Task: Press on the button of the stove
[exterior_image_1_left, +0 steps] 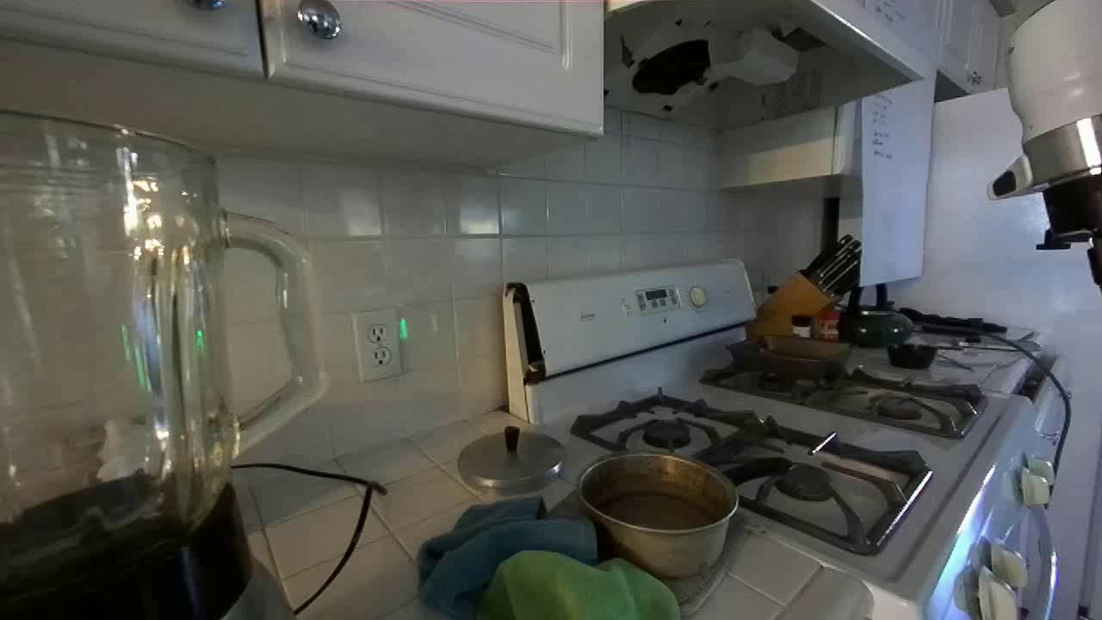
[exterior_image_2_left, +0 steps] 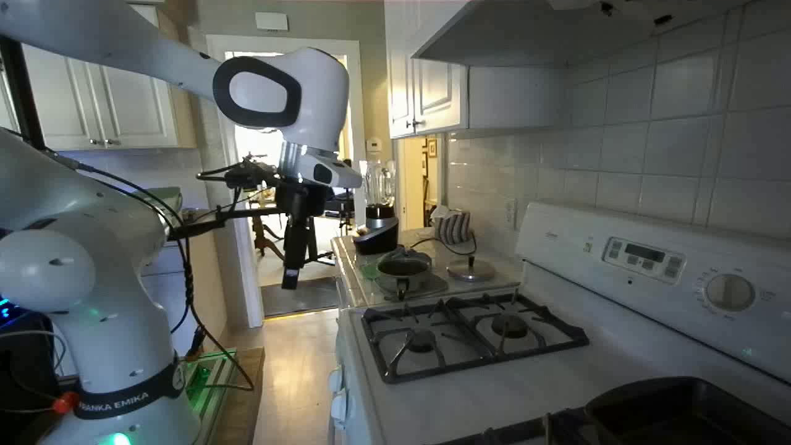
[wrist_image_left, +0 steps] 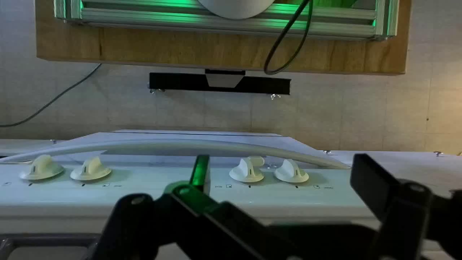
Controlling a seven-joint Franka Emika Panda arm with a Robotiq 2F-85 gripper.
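- Robotiq gripper (wrist_image_left: pixel 283 172): fingers spread, holding nothing.
- Spread fingers might mispress the far keypad (exterior_image_2_left: pixel 644 260) on the stove (exterior_image_2_left: pixel 525 377).
- Dropping here could knock near burner knobs (wrist_image_left: pixel 246 172).

Free air lies between the black two-fingered tool (wrist_image_left: pixel 281 166), its fingers spread wide, and the sloped white control panel (exterior_image_1_left: pixel 624 331) at the back of the white gas stove (exterior_image_2_left: pixel 469 395). A passage leads over the black burner grates (exterior_image_2_left: pixel 494 358), with the white range hood (exterior_image_2_left: pixel 494 40) as its ceiling. A dark rectangular pan (exterior_image_1_left: pixel 788 355) stands on a grate near the panel's round dial (exterior_image_1_left: pixel 696 298). A round metal pot (exterior_image_1_left: pixel 663 549), just beside the stove on the white tiled table (exterior_image_1_left: pixel 396 525), points its black handle toward the grates. Cream knobs (wrist_image_left: pixel 247 171) jut from the stove's front.
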